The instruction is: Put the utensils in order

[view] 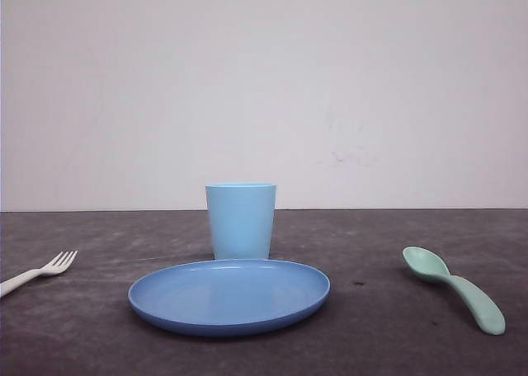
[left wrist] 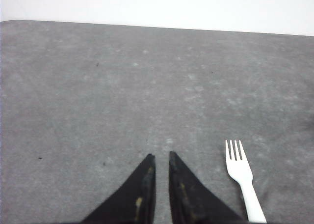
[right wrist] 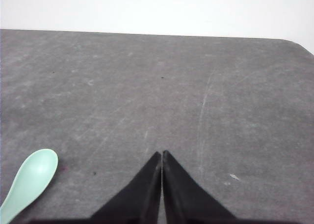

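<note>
Nothing is grasped yet: left fingers (left wrist: 162, 156) almost together, right fingers (right wrist: 162, 154) pressed together. Next, spread toward fork (left wrist: 242, 174) at 9 o'clock of plate (view: 165, 298), spoon (view: 452, 287) at 3.

A bare test setup, likely a lab, is showing here: a plain white wall (view: 264, 87) is rising behind a scuffed dark grey table (view: 388, 343).

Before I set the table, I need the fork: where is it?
In the front view, the small white plastic fork lies on the dark table's left side, left of the round blue plate, tines pointing toward it.
</note>
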